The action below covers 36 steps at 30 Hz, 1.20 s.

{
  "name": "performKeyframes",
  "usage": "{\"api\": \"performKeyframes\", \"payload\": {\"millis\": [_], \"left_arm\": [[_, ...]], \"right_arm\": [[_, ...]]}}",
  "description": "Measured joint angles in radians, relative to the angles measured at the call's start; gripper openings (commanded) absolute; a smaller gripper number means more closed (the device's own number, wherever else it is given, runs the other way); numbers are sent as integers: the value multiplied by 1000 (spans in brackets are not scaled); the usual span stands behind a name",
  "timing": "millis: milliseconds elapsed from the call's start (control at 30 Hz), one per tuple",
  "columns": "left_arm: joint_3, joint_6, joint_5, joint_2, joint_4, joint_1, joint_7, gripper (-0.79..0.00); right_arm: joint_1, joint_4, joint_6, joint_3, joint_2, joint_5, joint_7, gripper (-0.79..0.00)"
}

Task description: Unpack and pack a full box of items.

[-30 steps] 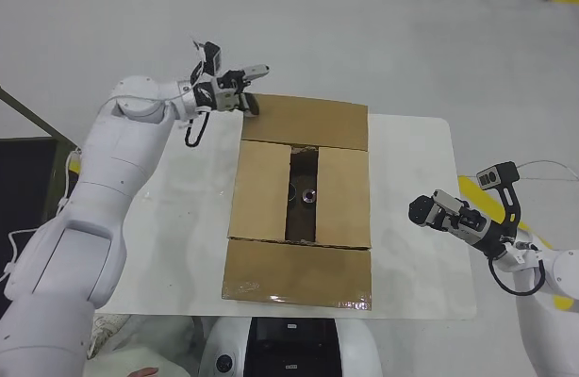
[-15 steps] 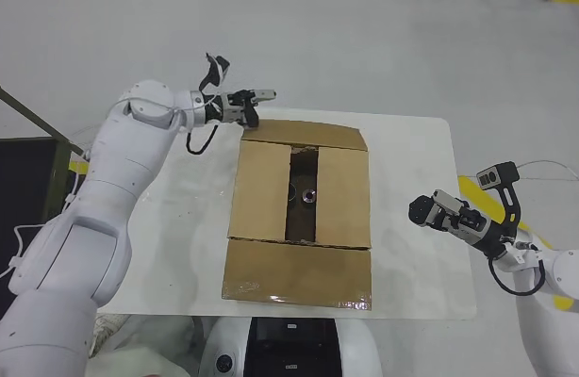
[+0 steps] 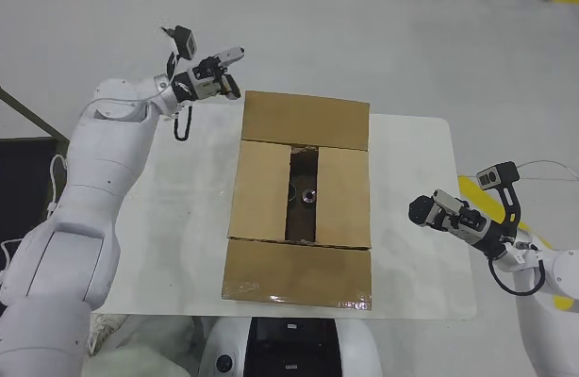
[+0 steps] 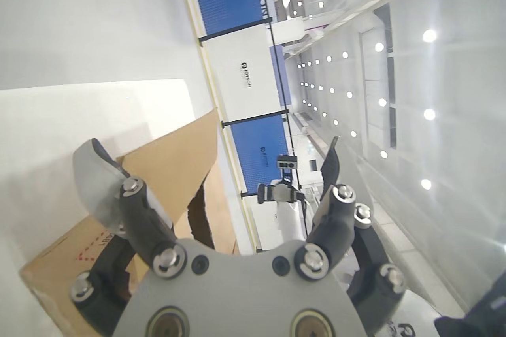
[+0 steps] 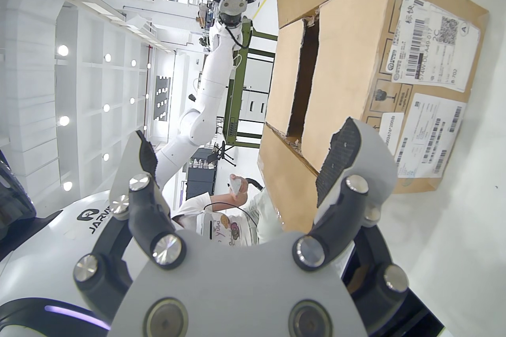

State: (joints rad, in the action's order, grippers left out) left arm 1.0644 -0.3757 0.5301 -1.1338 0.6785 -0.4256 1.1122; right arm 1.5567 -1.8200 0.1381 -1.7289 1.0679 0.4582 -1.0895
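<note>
A brown cardboard box stands in the middle of the white table. Its far and near flaps lie folded outward. The two side flaps lean inward and leave a narrow gap, where a small round item and darker things show. My left gripper hangs open just beyond the box's far left corner, holding nothing; its wrist view shows the left gripper above the box. My right gripper is open to the right of the box, with the right gripper facing the labelled side of the box.
Bare table surface lies on both sides of the box, about equally wide. The box's near flap reaches almost to the table's front edge. Beyond the table is open grey floor.
The far flap rose half a second ago and now lies flat outward again. My left gripper has pulled back from the flap's left corner, up and away from the box. The right arm kept still.
</note>
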Motion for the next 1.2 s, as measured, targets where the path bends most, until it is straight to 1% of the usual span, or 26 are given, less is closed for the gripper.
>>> {"api": "performKeyframes", "payload": {"millis": [100,333,467,533,633,767,833,933,1033,1200], "left_arm": [[60,0,36,27,48,-45,79,0],[217,36,75,100,190,-199,255,0],[300,38,36,139,272,-282,329,0],[337,48,31,154,311,-324,364,0],[385,61,33,172,344,-369,394,0],[427,90,45,190,364,-397,422,0],[435,93,38,199,370,-399,425,0],[425,103,62,209,384,-400,424,0],[444,87,11,224,367,-384,419,0],[454,99,22,229,368,-382,424,0]], "right_arm": [[0,0,0,0,0,0,0,0],[0,0,0,0,0,0,0,0],[0,0,0,0,0,0,0,0],[0,0,0,0,0,0,0,0],[0,0,0,0,0,0,0,0],[0,0,0,0,0,0,0,0],[0,0,0,0,0,0,0,0],[0,0,0,0,0,0,0,0],[0,0,0,0,0,0,0,0],[0,0,0,0,0,0,0,0]]}}
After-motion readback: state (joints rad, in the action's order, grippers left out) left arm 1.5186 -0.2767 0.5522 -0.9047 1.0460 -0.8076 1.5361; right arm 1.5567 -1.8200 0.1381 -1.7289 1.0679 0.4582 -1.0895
